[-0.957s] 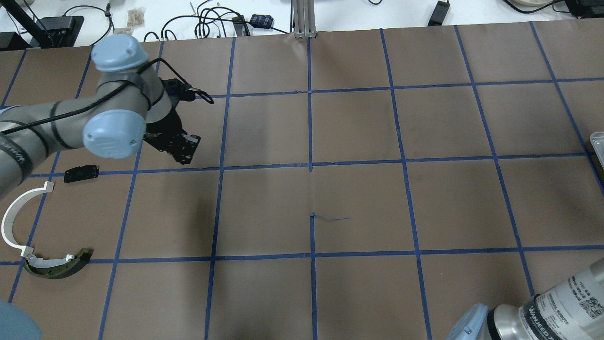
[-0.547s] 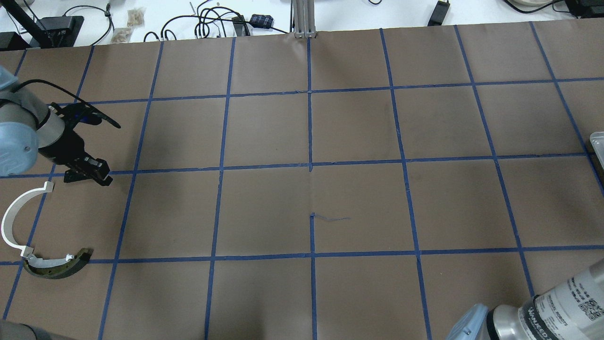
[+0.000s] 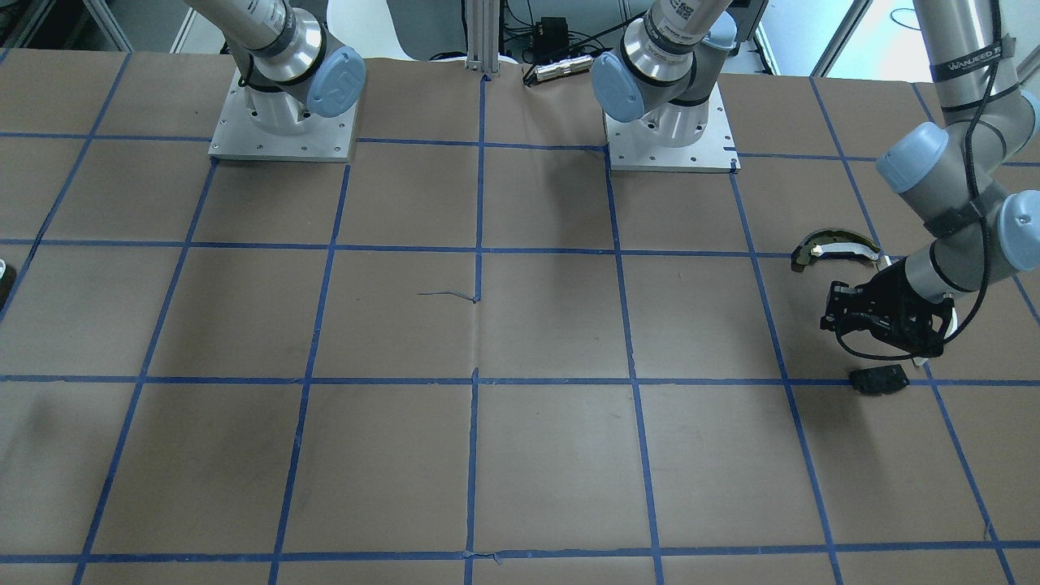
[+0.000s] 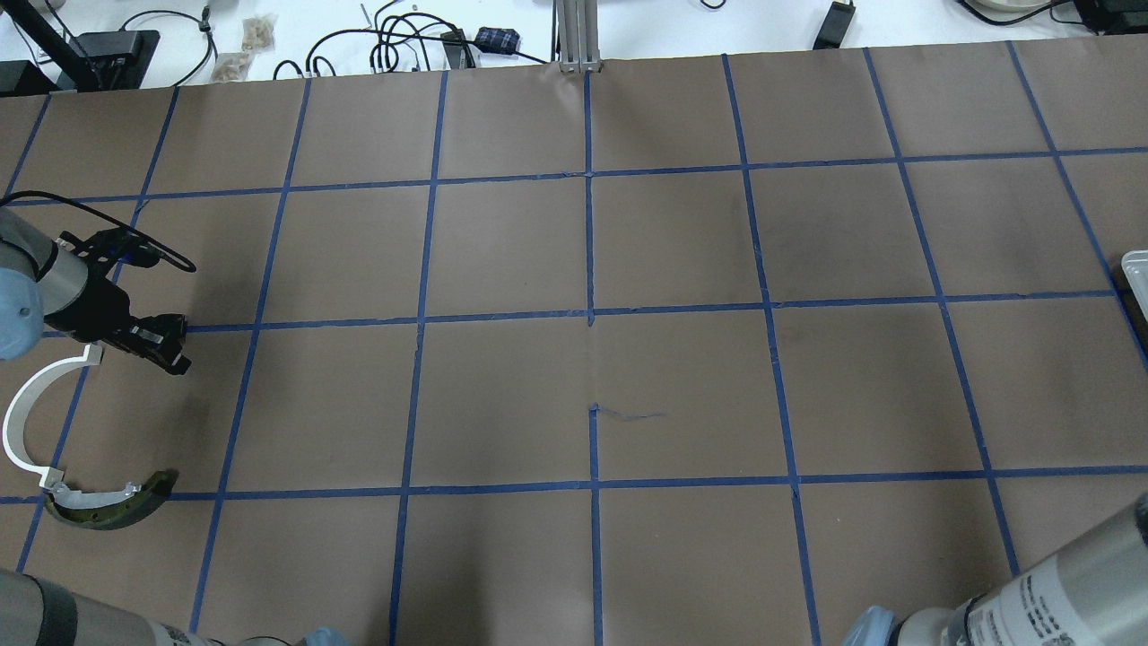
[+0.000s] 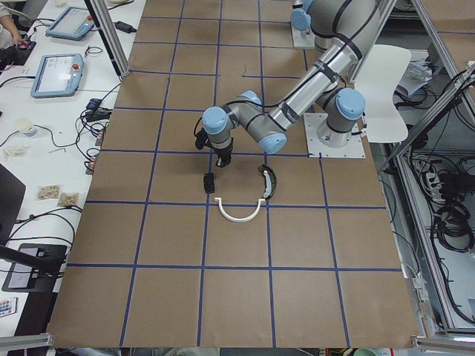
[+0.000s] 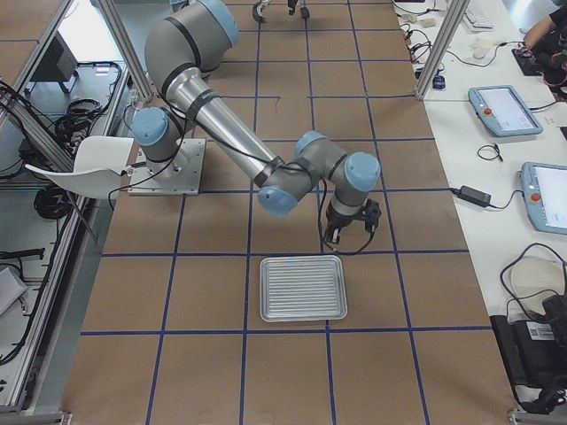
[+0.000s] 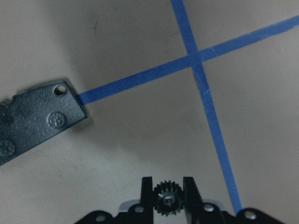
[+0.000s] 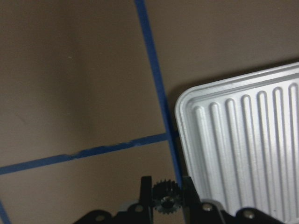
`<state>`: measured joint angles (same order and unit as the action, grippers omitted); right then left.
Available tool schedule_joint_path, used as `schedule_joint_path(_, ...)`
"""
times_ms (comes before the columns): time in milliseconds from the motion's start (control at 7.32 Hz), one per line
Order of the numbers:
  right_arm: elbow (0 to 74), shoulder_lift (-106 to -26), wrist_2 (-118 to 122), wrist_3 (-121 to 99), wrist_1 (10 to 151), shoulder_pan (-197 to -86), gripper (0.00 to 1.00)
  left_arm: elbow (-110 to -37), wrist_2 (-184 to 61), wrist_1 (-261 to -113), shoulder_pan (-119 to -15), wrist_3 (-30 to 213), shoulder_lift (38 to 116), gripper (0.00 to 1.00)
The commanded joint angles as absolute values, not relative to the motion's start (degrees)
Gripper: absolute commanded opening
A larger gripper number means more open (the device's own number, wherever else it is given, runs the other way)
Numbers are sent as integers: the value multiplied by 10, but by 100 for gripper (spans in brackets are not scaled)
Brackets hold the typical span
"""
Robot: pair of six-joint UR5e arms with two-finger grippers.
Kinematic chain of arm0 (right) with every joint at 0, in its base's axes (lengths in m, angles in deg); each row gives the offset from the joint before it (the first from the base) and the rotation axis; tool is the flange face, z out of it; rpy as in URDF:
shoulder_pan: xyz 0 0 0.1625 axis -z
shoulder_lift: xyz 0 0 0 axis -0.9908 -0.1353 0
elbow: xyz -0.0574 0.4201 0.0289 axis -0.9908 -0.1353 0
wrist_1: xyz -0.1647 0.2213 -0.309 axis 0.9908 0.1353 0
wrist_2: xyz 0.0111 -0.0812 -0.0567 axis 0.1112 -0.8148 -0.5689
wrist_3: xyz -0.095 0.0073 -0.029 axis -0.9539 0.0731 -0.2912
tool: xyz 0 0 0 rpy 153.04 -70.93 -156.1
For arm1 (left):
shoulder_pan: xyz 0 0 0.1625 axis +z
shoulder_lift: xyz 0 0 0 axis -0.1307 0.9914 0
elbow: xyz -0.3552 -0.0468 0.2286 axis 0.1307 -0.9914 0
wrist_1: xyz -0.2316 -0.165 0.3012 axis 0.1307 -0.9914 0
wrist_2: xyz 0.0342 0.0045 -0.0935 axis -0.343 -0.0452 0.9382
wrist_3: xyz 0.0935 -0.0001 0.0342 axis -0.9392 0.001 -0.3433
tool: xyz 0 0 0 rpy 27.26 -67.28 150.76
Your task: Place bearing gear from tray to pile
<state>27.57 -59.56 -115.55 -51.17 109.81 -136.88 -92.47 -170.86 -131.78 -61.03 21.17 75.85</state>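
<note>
My left gripper point(image 7: 168, 185) is shut on a small dark bearing gear point(image 7: 168, 205). It hangs low over the pile at the table's left end point(image 4: 166, 345), next to the flat black plate point(image 7: 37, 119), which also shows in the front view point(image 3: 879, 379). The curved white strip point(image 4: 27, 413) and the dark arc piece with cream top point(image 4: 108, 504) lie just nearer the robot. My right gripper point(image 8: 166, 183) is shut on another small dark gear point(image 8: 164, 201), beside the corner of the ribbed metal tray point(image 8: 243, 149). In the right side view the tray point(image 6: 302, 288) looks empty.
Brown paper with blue tape lines covers the table point(image 4: 592, 359). A corner of the tray point(image 4: 1137, 269) shows at the right edge of the overhead view. Cables and boxes point(image 4: 404, 40) lie beyond the far edge.
My left arm has swung left and back toward the robot, so its gripper now sits over the black plate by the pile. The right arm has shifted slightly at the frame's bottom right.
</note>
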Motion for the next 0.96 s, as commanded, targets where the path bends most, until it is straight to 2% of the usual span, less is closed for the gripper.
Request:
schedule_joint_path(0, 298, -610, -1094, -298, 1075, -1529, 0, -921, -1710, -1313, -602, 216, 767, 100)
schedule_joint_path(137, 325, -610, -1063, -183, 1085, -1611, 0, -910, -1713, -1319, -606, 223, 751, 100)
schedule_joint_path(410, 366, -603, -1003, 70, 1147, -1786, 0, -844, -1702, -1439, -609, 263, 744, 100)
schedule_joint_path(820, 402, -572, -961, 277, 1289, -1944, 0, -826, -1689, -1462, -656, 349, 723, 100)
